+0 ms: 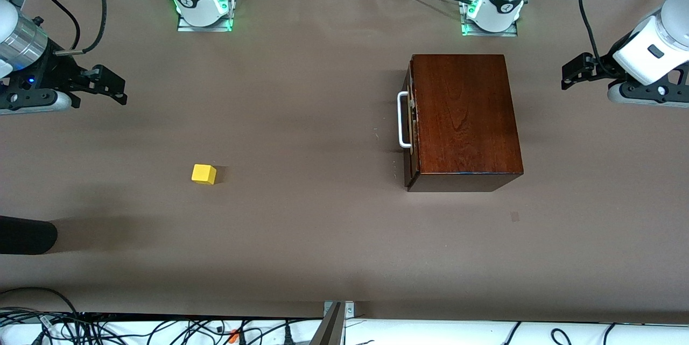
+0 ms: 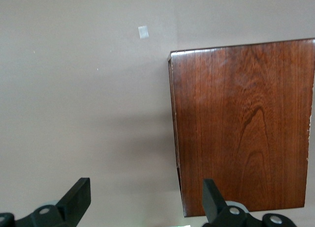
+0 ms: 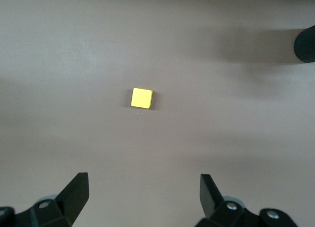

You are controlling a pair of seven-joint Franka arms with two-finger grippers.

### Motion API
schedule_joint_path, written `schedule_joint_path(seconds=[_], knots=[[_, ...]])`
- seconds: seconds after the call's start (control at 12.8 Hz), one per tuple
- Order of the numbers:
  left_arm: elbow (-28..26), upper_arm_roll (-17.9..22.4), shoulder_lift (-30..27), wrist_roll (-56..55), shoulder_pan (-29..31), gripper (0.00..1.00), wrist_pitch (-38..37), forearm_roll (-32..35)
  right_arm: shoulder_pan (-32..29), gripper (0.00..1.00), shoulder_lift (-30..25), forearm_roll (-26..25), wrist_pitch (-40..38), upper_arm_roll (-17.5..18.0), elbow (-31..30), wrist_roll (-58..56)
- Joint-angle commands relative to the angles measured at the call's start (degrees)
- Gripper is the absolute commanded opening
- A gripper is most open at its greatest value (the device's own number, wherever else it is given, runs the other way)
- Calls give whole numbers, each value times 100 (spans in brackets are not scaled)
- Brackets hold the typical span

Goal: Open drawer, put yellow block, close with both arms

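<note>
The drawer (image 1: 412, 119) is being kept shut; both claws, left claw (image 1: 571, 73) and right claw (image 1: 110, 85), are being held open, empty, ready for grasping.

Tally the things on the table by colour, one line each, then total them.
Yellow: 1, the yellow block
Dark reddish-brown: 1, the wooden box, its drawer shut, with a white handle
Black: 1, the cylinder at the left edge
Total: 3
</note>
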Motion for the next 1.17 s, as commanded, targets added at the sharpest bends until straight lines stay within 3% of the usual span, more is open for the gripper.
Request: schedule_joint_path(seconds=[0.0,0.7,1.1], knots=[[187,-10,100,-7,37,100,-200,-55,-51,100,59,-42,-32,29,138,-54],[196,-19,311,28,-33,100,-332,-46,-59,100,59,-42,-23,29,138,-54],[196,-843,662,-347,-112,100,-70,-64,-51,100,59,-42,-32,29,138,-54]])
